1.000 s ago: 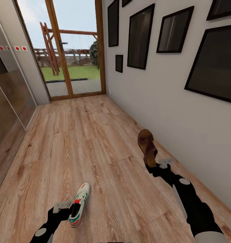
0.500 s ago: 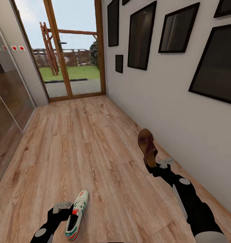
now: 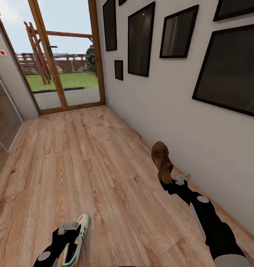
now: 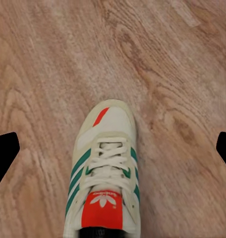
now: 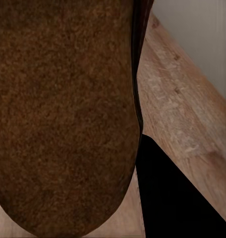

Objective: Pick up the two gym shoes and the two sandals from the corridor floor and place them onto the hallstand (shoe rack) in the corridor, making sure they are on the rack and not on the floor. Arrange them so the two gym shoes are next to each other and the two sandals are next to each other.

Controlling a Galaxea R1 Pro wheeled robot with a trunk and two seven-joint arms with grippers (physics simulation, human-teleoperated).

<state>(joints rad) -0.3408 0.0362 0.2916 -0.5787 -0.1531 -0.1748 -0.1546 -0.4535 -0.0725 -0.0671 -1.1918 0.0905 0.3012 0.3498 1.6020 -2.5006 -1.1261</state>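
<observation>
Pick-up step: best kept steady, sandal level while the left gripper is over the gym shoe. Left gripper [image 3: 69, 237] open above gym shoe [image 3: 74, 245], lower left of frame, toe pointing away beyond the fingers on corridor floor [image 3: 86, 159]. Right gripper [image 3: 167, 182] gripping sandal [image 3: 161, 160] by one end, centre right, standing up above the jaws; exact contact hard to see.

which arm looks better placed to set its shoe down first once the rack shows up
Right, probably. The right gripper holds the sandal raised and out ahead, while the left gripper is open and empty above the gym shoe on the floor. No rack in sight yet, so it's tentative.
</observation>
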